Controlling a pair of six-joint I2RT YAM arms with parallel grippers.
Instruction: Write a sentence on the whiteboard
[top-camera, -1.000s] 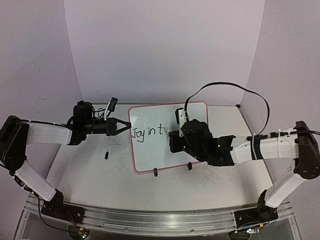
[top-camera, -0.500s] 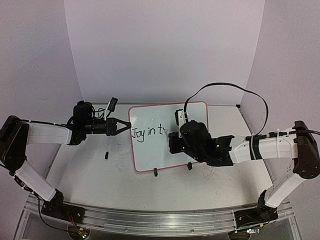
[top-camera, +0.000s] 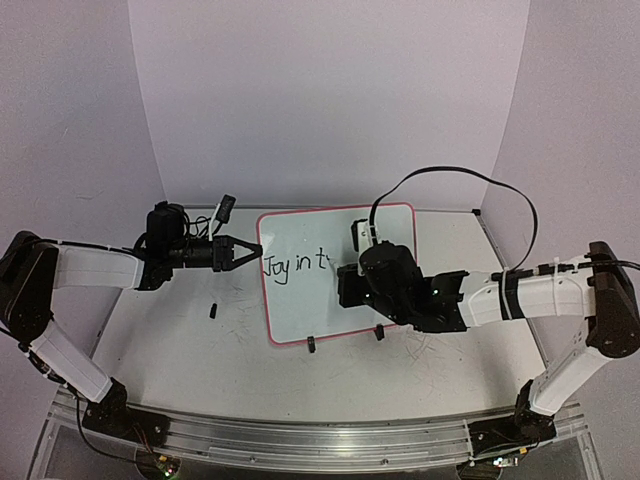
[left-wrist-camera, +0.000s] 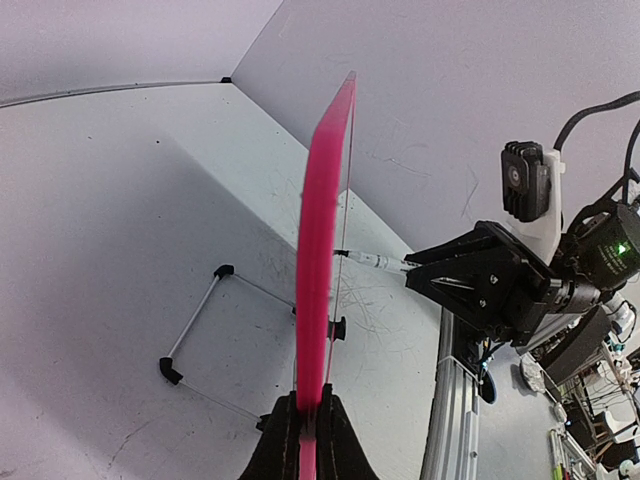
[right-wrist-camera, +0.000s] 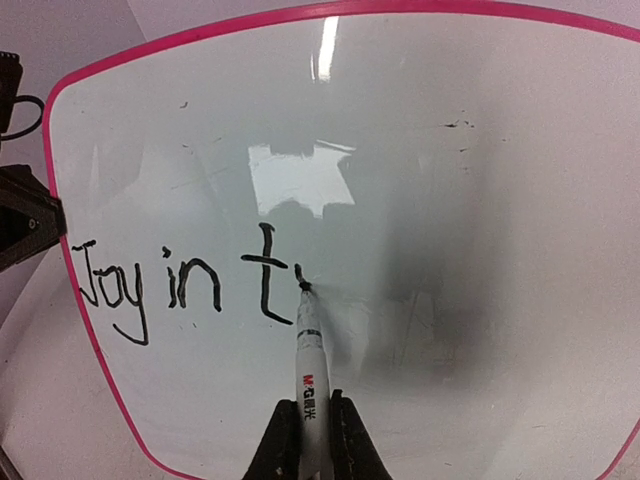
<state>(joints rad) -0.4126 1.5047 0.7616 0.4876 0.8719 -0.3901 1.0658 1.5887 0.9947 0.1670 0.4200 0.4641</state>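
The whiteboard, white with a red-pink rim, stands tilted on two black clip feet at mid table. "Joy in t" and a short new stroke are written on it. My left gripper is shut on the board's left edge; in the left wrist view the pink rim runs edge-on between its fingers. My right gripper is shut on a white marker, whose black tip touches the board just right of the "t". The marker also shows in the left wrist view.
A small black object lies on the scuffed tabletop left of the board. A thin wire stand with black ends sits behind the board. A black cable arcs over the right arm. Flat pale walls close the back and sides.
A short black stroke has appeared right of the "t" as the marker tip moved slightly. The left arm and the board have not moved.
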